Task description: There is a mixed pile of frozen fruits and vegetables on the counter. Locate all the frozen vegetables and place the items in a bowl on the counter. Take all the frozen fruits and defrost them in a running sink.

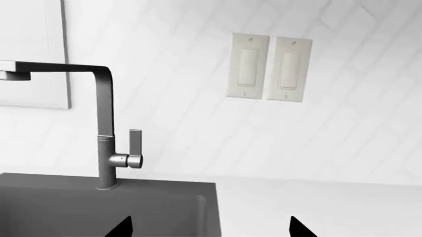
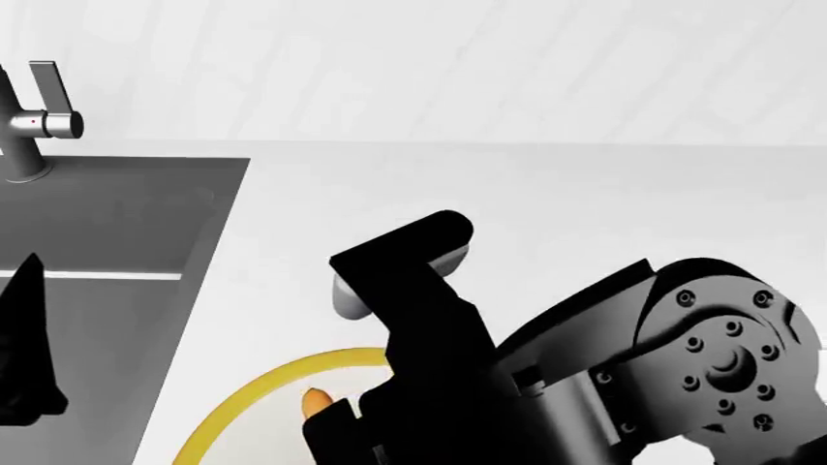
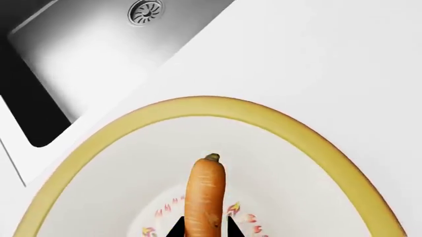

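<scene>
The right end effector (image 3: 204, 231) is gripping the carrot (image 3: 205, 195) over the bowl (image 3: 277, 118); lower gently, then let go.

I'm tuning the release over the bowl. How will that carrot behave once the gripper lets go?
The carrot looks stiff, so it should drop without bending. Its round, tapered body will probably roll a little, curving toward the thin end. The bowl has a raised yellow rim, which should likely keep it inside.
</scene>
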Motion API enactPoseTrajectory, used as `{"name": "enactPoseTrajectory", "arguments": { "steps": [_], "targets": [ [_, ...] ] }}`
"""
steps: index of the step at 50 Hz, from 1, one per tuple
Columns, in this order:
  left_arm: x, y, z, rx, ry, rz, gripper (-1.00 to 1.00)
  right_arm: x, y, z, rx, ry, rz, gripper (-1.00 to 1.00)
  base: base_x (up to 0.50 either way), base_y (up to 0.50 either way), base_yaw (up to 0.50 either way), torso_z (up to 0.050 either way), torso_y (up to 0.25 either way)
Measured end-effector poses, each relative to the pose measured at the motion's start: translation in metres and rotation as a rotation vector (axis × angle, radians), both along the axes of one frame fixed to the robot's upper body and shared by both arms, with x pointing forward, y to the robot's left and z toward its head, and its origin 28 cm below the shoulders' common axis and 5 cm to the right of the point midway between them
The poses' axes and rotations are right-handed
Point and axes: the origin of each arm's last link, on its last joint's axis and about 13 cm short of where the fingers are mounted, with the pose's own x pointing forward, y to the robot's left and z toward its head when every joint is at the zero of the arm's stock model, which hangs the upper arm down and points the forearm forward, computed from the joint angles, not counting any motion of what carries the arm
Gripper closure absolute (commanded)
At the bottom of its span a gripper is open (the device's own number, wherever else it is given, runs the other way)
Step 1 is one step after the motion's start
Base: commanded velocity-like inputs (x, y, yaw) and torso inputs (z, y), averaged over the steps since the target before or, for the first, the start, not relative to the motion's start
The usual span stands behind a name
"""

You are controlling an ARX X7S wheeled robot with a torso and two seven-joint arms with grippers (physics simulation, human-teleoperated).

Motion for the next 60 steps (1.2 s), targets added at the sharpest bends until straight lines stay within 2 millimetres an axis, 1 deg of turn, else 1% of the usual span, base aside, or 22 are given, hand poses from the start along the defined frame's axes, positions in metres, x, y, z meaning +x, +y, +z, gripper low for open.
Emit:
{"name": "enactPoseTrajectory", "arguments": {
  "steps": [4,5,12,22,28,32,36,41,48,55,60],
  "targets": [
    [0.000,0.001,0.000,0.000,-0.001,0.002,-1.00,0.000,0.001,-0.004,-0.002,0.017,0.004,1.00,0.00,0.00,0.00,0.000,0.000],
    [0.000,0.001,0.000,0.000,-0.001,0.002,-1.00,0.000,0.002,-0.005,-0.001,0.021,0.004,-1.00,0.00,0.00,0.00,0.000,0.000],
    [0.000,0.001,0.000,0.000,-0.002,0.004,-1.00,-0.003,0.003,-0.005,0.004,0.027,0.006,-1.00,0.00,0.00,0.00,0.000,0.000],
    [0.000,0.000,0.000,0.001,-0.002,0.002,-1.00,-0.012,-0.002,0.008,0.039,-0.019,-0.015,-1.00,0.00,0.00,0.00,0.000,0.000],
    [0.000,0.000,0.000,0.002,-0.002,0.001,-1.00,-0.017,-0.007,0.016,0.088,-0.091,-0.045,-1.00,0.00,0.00,0.00,0.000,0.000],
    [-0.001,0.000,0.000,0.002,-0.002,0.000,-1.00,-0.020,-0.012,0.017,0.134,-0.189,-0.089,-1.00,0.00,0.00,0.00,0.000,0.000],
    [-0.001,0.000,0.000,0.001,-0.003,0.000,-1.00,-0.023,-0.019,0.013,0.190,-0.307,-0.159,-1.00,0.00,0.00,0.00,0.000,0.000],
    [-0.001,0.000,0.000,0.000,-0.003,0.000,-1.00,-0.027,-0.028,0.003,0.241,-0.444,-0.249,-1.00,0.00,0.00,0.00,0.000,0.000],
    [-0.001,0.000,0.000,0.000,-0.006,0.000,-1.00,-0.036,-0.043,-0.007,0.304,-0.596,-0.356,-1.00,0.00,0.00,0.00,0.000,0.000],
    [0.000,0.000,-0.001,0.002,-0.008,0.003,-1.00,-0.042,-0.060,-0.017,0.313,-0.740,-0.493,-1.00,0.00,0.00,0.00,0.000,0.000],
    [0.000,-0.001,-0.002,0.005,-0.008,0.003,-1.00,-0.047,-0.070,-0.022,0.300,-0.806,-0.578,-1.00,0.00,0.00,0.00,0.000,0.000]
  ]
}}
